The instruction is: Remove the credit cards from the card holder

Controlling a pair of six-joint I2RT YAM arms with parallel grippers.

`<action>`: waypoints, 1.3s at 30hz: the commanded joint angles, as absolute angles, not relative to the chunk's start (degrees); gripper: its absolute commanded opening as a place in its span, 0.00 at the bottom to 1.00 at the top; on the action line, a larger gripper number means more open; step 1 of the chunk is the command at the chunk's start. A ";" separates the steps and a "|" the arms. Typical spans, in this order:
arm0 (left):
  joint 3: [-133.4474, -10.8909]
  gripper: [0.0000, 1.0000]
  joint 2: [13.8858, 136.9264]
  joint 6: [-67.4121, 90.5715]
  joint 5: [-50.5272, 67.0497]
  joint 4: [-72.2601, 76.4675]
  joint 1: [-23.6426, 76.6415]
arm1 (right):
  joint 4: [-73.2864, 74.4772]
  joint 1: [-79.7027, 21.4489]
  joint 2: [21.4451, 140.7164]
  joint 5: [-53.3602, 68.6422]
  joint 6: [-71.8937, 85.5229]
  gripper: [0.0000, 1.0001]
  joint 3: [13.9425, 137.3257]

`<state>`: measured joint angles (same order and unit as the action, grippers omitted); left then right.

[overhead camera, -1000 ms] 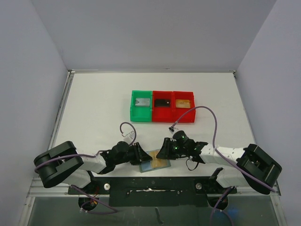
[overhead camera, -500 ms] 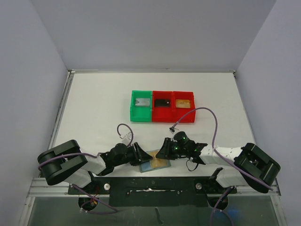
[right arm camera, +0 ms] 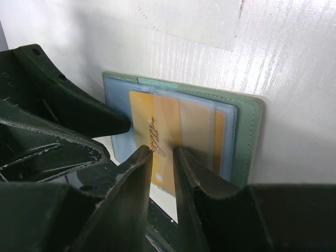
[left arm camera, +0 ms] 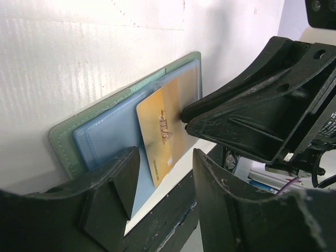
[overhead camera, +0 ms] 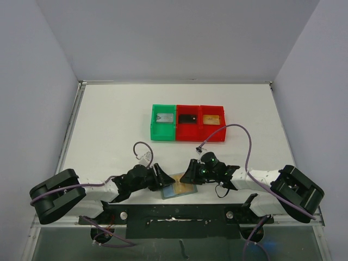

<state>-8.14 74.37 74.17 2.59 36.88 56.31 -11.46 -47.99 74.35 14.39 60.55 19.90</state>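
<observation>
The card holder (overhead camera: pixel 173 192) lies open and flat at the table's near edge, pale blue-grey inside with a green rim (left arm camera: pixel 63 142) (right arm camera: pixel 247 136). A gold credit card (left arm camera: pixel 165 131) (right arm camera: pixel 144 113) sticks partway out of its clear pocket. My right gripper (right arm camera: pixel 163 152) (overhead camera: pixel 190 175) has its fingers nearly together, and their tips press down on that card. It is seen from the left wrist too (left arm camera: pixel 186 115). My left gripper (left arm camera: pixel 167 153) (overhead camera: pixel 163 179) is open and empty, low over the holder's blue panel, facing the right gripper.
A green bin (overhead camera: pixel 163 130) and two red bins (overhead camera: pixel 188 132) (overhead camera: pixel 213 132) stand in a row mid-table, holding a grey, a black and a gold card. The table's front edge and the black mounting rail (overhead camera: pixel 174 212) lie right below the holder.
The left arm's rear links have swung out to the left and lower. Both grippers and the holder stay almost where they were.
</observation>
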 commanded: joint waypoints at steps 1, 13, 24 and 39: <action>-9.45 0.46 73.15 71.22 -0.18 27.20 56.51 | -4.46 -48.48 75.23 11.43 59.33 0.26 18.72; -17.31 0.46 82.02 70.29 -2.17 16.95 60.20 | -6.86 -48.76 75.74 11.81 60.85 0.27 17.52; -14.83 0.46 78.81 71.43 -3.27 24.80 60.04 | 2.29 -49.13 69.36 7.58 56.93 0.31 22.05; -11.60 0.47 76.09 72.57 -3.42 25.23 59.86 | 11.04 -51.64 68.94 4.15 55.79 0.35 27.47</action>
